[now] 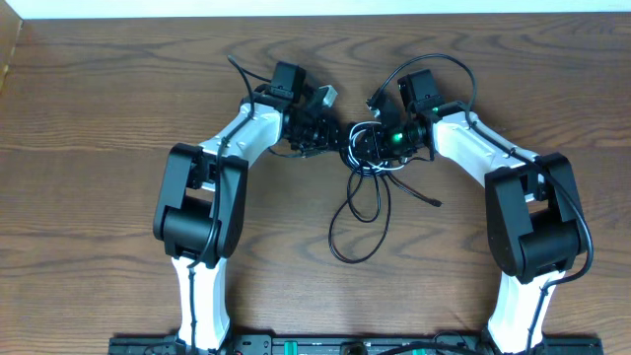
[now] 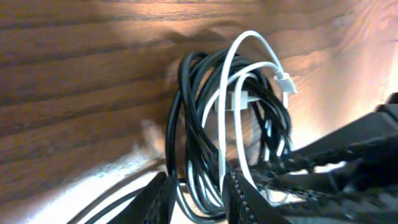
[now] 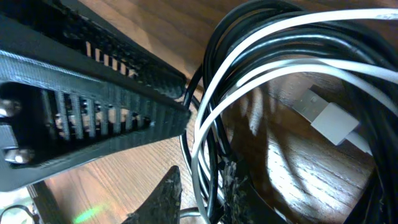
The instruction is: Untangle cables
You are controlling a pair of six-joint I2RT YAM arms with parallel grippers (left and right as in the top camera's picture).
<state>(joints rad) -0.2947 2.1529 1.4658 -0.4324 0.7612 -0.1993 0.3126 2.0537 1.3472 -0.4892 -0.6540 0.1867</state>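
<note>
Left gripper (image 2: 194, 198) is part open around a few strands of the cables (image 2: 186, 118), black and white ones running straight up between its fingers (image 2: 158, 200). Right gripper (image 3: 199, 190) is pinching them from the opposite side, and the two are almost meeting mid-desk (image 1: 99, 108). Loose loops are trailing down toward the near edge, so I'm expecting a sideways pull-apart.

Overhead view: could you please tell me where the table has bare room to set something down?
Bare table lies outside the left arm, outside the right arm, and between their bases, below the cables. It is crowded at the centre, where both sets of jaws meet them.
</note>
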